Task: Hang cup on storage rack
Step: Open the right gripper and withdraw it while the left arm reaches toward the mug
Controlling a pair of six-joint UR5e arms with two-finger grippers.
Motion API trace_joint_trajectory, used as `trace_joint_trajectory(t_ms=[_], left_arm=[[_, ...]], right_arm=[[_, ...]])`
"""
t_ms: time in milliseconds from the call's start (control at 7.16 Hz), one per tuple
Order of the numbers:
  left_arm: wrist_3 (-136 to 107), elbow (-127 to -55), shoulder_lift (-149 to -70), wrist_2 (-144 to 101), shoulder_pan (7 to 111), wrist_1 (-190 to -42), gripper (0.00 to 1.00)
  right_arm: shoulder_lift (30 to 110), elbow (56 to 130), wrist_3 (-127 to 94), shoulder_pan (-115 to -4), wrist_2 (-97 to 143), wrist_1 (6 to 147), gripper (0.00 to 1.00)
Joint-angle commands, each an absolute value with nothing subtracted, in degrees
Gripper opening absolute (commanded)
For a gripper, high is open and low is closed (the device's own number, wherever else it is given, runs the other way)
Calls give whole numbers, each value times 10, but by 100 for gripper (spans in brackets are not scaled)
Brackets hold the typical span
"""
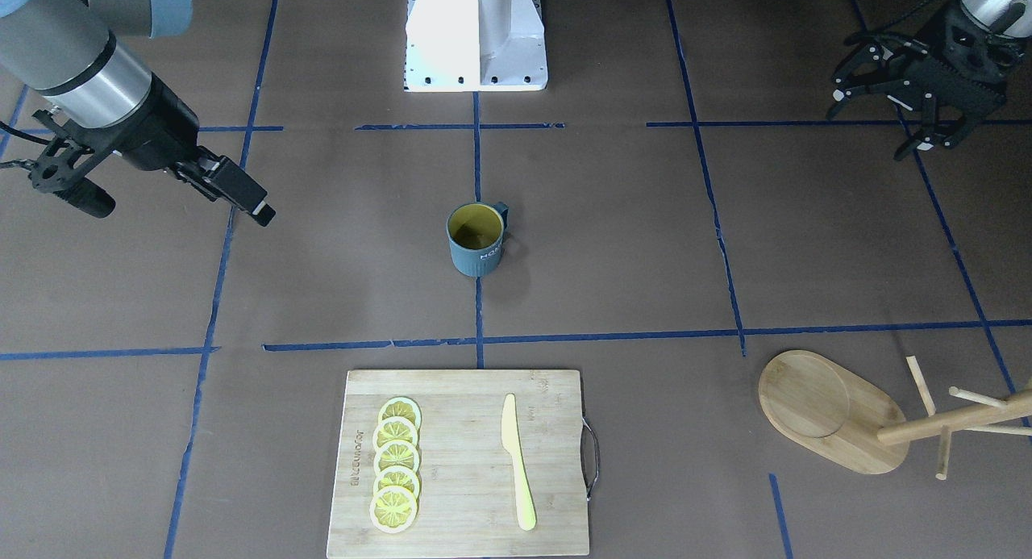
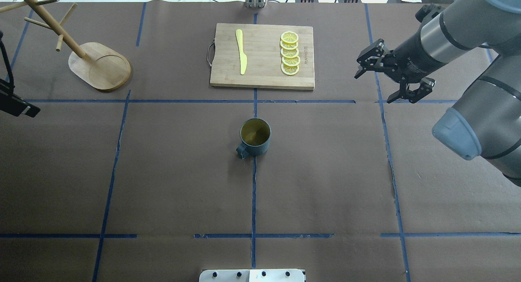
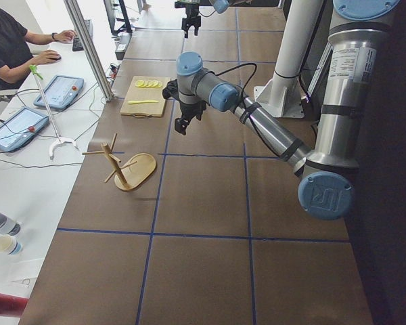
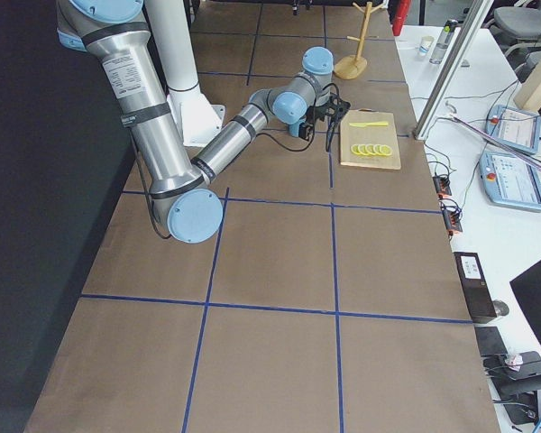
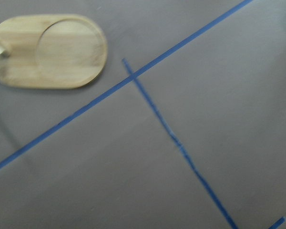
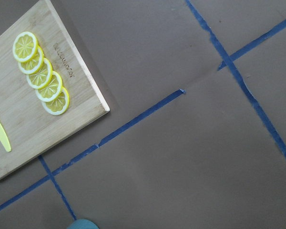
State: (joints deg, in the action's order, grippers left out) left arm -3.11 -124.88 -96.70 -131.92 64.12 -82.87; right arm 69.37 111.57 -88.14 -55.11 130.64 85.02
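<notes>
The dark teal cup (image 1: 477,240) with yellow inside stands upright at the table's middle, alone; in the overhead view (image 2: 255,136) its handle points toward the robot's left. The bamboo storage rack (image 1: 822,406) stands at the far left corner (image 2: 101,66), its pegs bare; its oval base shows in the left wrist view (image 5: 47,50). My left gripper (image 1: 875,115) hovers open and empty near the robot's side, far from cup and rack. My right gripper (image 2: 374,86) hovers open and empty at the right, beside the cutting board.
A bamboo cutting board (image 2: 262,56) lies at the far middle with a yellow knife (image 2: 241,52) and several lemon slices (image 2: 290,53). The robot's white base (image 1: 476,35) is at the near edge. Blue tape lines grid the brown table.
</notes>
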Motion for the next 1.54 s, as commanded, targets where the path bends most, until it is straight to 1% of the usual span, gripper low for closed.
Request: trace_joint_trajectory(t_ms=[0,140,279,419,559,699,838,978,1258,1397], left_arm=[[-40,-1265,-995,-1236,569,-826,100],[-73,-1270,-1030,-1234,563,-831,100],[-177,-1269,-1055,-1237,551,-837,100],[-229,-1253,-1083,-1220,457,-885,99],[-237,-1230,-1109,-1104,398,-924,100],[-238,-1199,-1133,-1035,345,-945,100],[-249,-1181,-1151,-1013,330,-964,100],[-288,-1168,-1151,-1010,324,-1014,100],[-334,-1074,-1151,-985,309,-1215,100],[-335,-1037,-1153,-943,283,-1276,100]], right_arm=[[721,1116,-858,-569,1309,848,100],[726,1117,-857,-576,1309,848,100],[732,1117,-847,-585,1310,850,100],[747,1115,-800,-604,1329,852,100],[764,1114,-759,-627,1344,853,100],[783,1114,-718,-643,1346,853,100],[799,1113,-679,-655,1346,853,100],[810,1112,-656,-663,1346,856,100],[831,1106,-596,-673,1346,856,100],[849,1099,-548,-685,1346,856,100]])
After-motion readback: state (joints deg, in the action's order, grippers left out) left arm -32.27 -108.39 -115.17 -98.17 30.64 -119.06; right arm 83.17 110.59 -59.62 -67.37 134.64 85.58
